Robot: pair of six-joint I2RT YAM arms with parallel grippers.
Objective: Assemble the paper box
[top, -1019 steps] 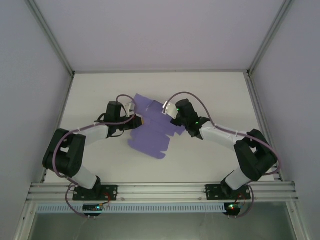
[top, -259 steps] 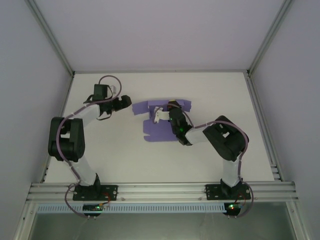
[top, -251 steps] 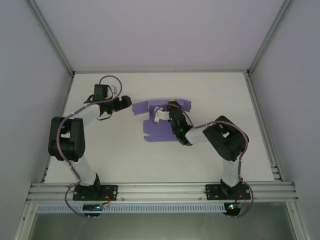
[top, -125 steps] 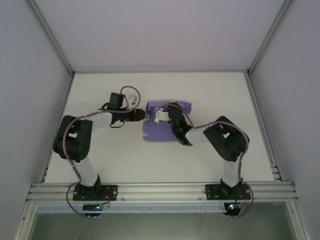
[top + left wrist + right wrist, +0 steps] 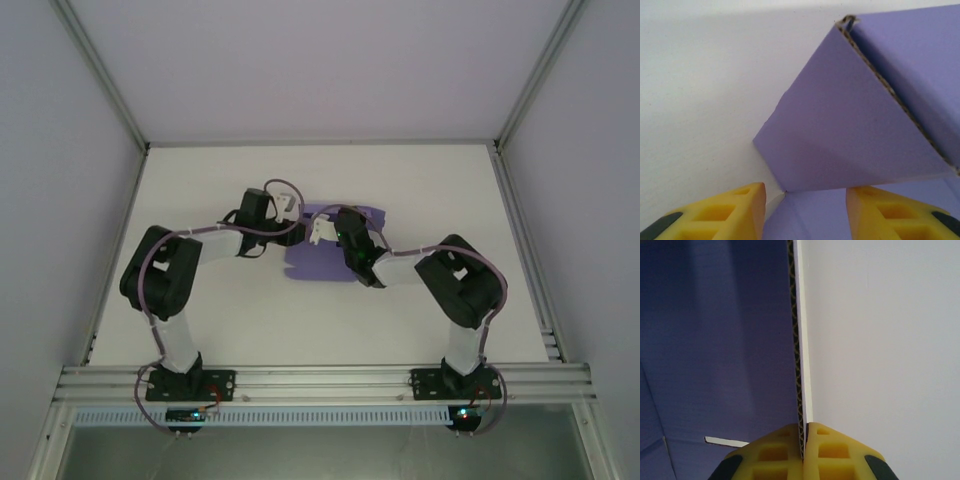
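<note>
From the overhead camera I see the paper box (image 5: 318, 264) lying on the table (image 5: 220, 320) about midway between the left and right edges and a little nearer the far edge than the near one. It is not a closed box: most of the lavender card lies flat, with at least one panel lifted.

Both arms reach in over it from opposite sides. The left gripper (image 5: 292, 232) is at the card's left edge and the right gripper (image 5: 322, 228) is just beside it, over the far part of the sheet.

On my left wrist camera, the left gripper (image 5: 805, 212) has its yellow fingers (image 5: 735, 212) spread wide apart. A creased corner of the paper box (image 5: 850, 125) sits in the gap between them, and neither finger is pressing on it. A folded panel rises ahead of the fingers, its corrugated cut edge running diagonally. Bare table (image 5: 700, 75) shows to the left.

On my right wrist camera, the right gripper (image 5: 802, 452) is closed tight on the paper box (image 5: 715, 340). It pinches an upright panel edge-on, and the corrugated edge runs straight up from between the two pads. The purple face is on the left. The plain white area on the right is probably the table, though I can't be sure from this angle.
</note>
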